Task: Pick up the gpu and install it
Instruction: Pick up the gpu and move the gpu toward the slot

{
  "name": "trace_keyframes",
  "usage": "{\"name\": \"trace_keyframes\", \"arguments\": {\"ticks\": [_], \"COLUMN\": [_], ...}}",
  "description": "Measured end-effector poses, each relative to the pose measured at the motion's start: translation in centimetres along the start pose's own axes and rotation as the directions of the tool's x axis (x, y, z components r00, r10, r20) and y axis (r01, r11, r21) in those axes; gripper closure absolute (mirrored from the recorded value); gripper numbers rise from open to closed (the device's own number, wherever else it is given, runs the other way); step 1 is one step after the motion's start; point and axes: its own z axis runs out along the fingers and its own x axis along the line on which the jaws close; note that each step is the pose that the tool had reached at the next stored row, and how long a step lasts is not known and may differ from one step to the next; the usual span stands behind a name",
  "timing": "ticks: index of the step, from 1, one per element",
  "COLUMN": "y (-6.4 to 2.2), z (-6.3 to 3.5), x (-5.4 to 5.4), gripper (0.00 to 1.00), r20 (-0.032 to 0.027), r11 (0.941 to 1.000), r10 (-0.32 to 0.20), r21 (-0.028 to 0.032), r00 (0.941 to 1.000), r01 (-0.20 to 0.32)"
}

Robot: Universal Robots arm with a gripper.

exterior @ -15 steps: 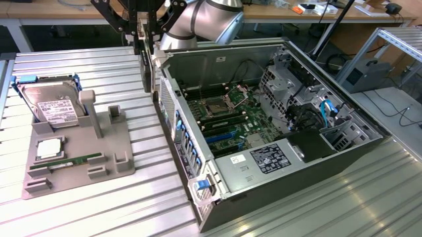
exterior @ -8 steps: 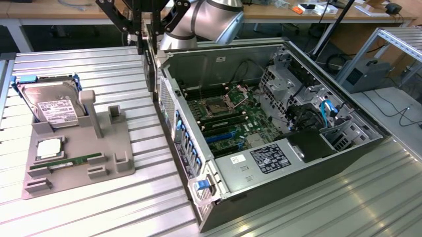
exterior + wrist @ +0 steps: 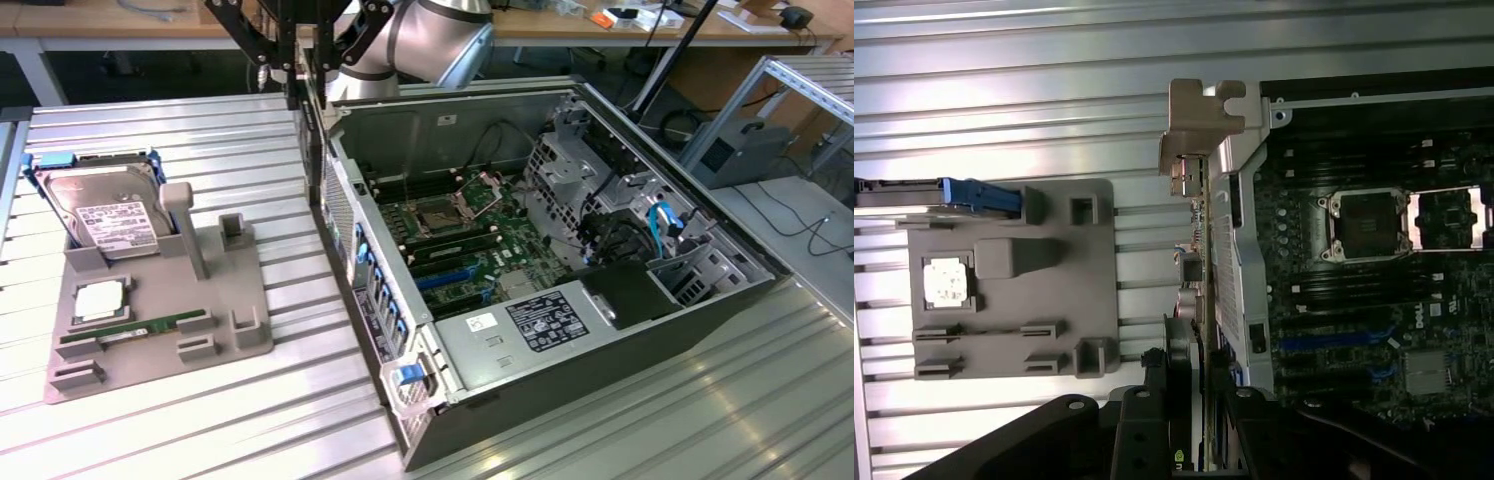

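Black gripper (image 3: 1204, 405) clamped on 1 gpu (image 3: 1198, 260) held edge-on, silver bracket (image 3: 1199, 120) at its far end, card aloft just outside open computer case (image 3: 1249, 250) wall, grey parts holder (image 3: 1064, 300) near the case

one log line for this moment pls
state: holding | gripper: fingers shut on thin dark gpu card with silver metal bracket | location: above open black computer case edge | install: not yet seated
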Motion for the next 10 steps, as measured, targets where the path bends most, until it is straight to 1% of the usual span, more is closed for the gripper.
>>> {"name": "trace_keyframes", "arguments": {"ticks": [10], "y": [0.06], "z": [0.03], "x": [-0.85], "gripper": [0.73], "r20": [0.0001], "r11": [1.0000], "r10": [0.000], "r21": [0.0004], "r00": [1.0000], "r01": [0.000]}}
